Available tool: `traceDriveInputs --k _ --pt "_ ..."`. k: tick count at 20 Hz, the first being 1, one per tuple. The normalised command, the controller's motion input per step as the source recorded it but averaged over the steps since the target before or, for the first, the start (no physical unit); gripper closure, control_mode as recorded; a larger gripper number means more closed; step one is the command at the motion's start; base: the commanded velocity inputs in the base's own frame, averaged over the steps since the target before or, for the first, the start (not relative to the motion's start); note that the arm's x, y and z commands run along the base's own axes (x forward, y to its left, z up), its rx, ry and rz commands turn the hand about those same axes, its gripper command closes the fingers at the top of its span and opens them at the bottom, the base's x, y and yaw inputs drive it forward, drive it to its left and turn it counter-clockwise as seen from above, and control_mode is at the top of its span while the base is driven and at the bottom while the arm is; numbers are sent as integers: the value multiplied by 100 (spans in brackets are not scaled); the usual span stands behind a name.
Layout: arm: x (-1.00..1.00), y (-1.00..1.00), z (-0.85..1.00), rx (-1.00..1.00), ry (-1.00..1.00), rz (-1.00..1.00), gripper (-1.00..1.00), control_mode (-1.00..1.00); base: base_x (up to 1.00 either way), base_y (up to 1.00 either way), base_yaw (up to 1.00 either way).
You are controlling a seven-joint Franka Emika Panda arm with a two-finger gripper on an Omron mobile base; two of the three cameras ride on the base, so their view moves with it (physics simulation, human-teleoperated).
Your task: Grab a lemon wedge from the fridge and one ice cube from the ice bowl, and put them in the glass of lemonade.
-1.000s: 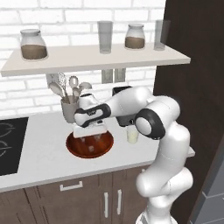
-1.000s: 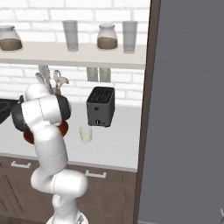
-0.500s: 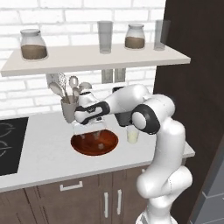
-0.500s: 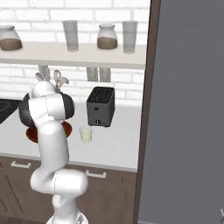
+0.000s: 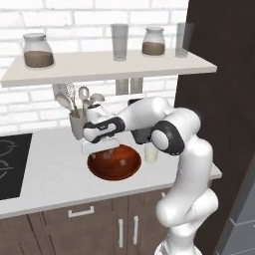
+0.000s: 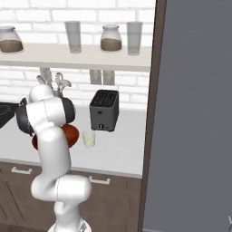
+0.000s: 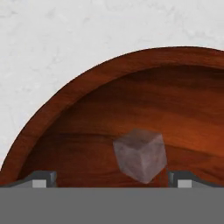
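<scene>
The ice cube (image 7: pixel 140 155) lies in the ice bowl (image 5: pixel 114 167), near the desk's (image 5: pixel 50 174) front edge. The fingers (image 7: pixel 43 178) stand wide open; centre them astride the cube, lower, then close gently.

The arm (image 6: pixel 47 131) hides part of the ice bowl (image 6: pixel 72 134).

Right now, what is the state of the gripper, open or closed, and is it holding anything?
Gripper: jaws open, holding nothing; it hangs over the ice bowl with an ice cube lying between the jaws, not gripped.
</scene>
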Motion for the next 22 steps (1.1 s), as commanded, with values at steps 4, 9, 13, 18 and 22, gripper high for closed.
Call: traceDriveInputs --k 4,9,13,18,22 --pt "-3 -1 0 1 -16 0 -100 -100 0 0 0" --pt "22 -7 -3 12 -7 -2 -100 -100 0 0 0" --pt "4 -9 -10 13 -2 0 -100 -100 0 0 0" --pt "-18 -6 -15 1 0 0 -100 -100 0 0 0" --pt "0 0 -22 0 0 0 -100 -100 0 0 0"
